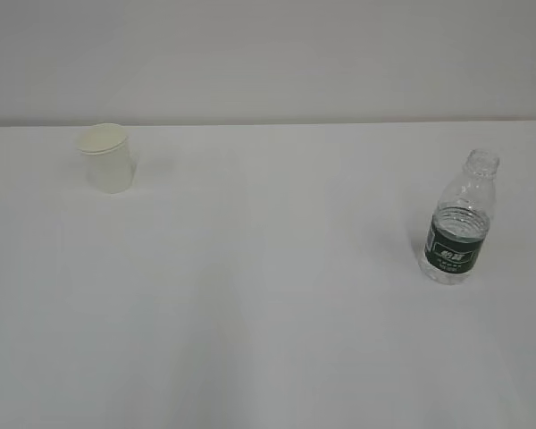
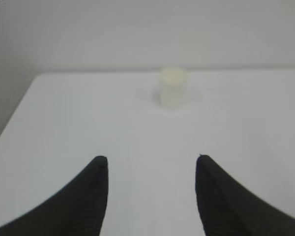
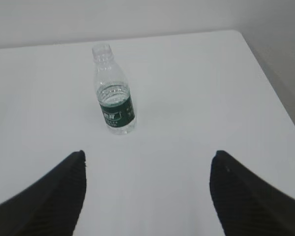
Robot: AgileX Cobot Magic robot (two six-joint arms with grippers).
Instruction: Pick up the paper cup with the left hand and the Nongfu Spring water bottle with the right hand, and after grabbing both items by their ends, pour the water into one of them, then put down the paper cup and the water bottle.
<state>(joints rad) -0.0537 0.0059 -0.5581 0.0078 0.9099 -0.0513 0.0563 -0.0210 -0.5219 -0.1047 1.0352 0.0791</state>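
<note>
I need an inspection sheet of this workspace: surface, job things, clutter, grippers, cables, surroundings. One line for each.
Surface: white table, bare apart from two things.
Cup: white paper cup upright, far left, untouched.
Bottle: clear bottle with green label, upright on the right, no cap, partly filled with water.
Clutter: nothing seen.
Left gripper: open, empty, aimed at the cup, well short of it.
Right gripper: open wide, empty, well short of the bottle, which stands left of its centre.
Cables: nothing seen.
Surroundings: plain pale wall behind the table; grey floor past the table's right edge.
</note>
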